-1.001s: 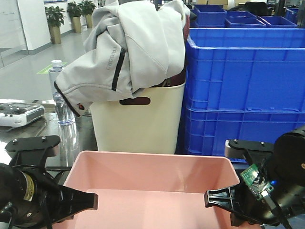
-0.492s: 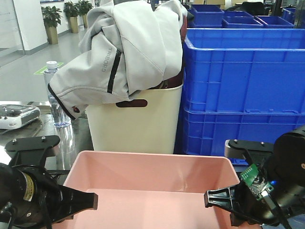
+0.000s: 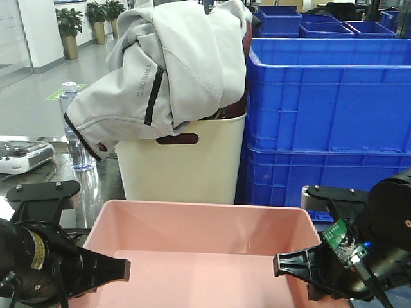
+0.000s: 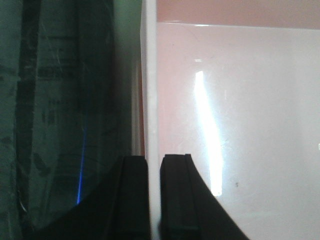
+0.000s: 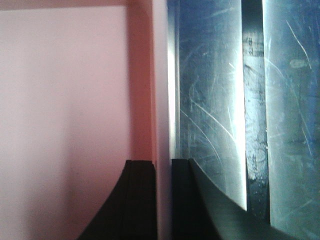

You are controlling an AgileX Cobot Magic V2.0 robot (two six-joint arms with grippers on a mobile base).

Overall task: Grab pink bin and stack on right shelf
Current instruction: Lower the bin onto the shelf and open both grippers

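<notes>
Our left hand point(image 4: 153, 197) is closed narrow on the left wall of the pink bin point(image 3: 205, 237), one finger outside the rim and one inside, with only the thickness of the wall between them. Our right hand point(image 5: 164, 200) grips the right wall the same way. Both holds sit near the middle of the side walls, low in the front view.

The bin is at the near edge of the scene, between the two arms, open side up and empty. Its walls are smooth, glossy and sloping. We judge it light and fairly stiff, but slippery under a pinch. The thick rim is the sound place to hold, since a wall this thin may flex or slide if the two hands pull apart or tilt unevenly.

Just beside the right wall, the right wrist view shows the right shelf point(image 5: 210, 100), a scratched, shiny steel top crossed by a black tape line point(image 5: 252, 125). We cannot tell whether the bin rests on it or hangs just above.

Beyond the far wall stands a cream bin point(image 3: 183, 167) with a grey jacket point(image 3: 173, 64) heaped over it. Stacked blue crates point(image 3: 327, 109) stand to its right, and a water bottle point(image 3: 69, 96) to its left.
</notes>
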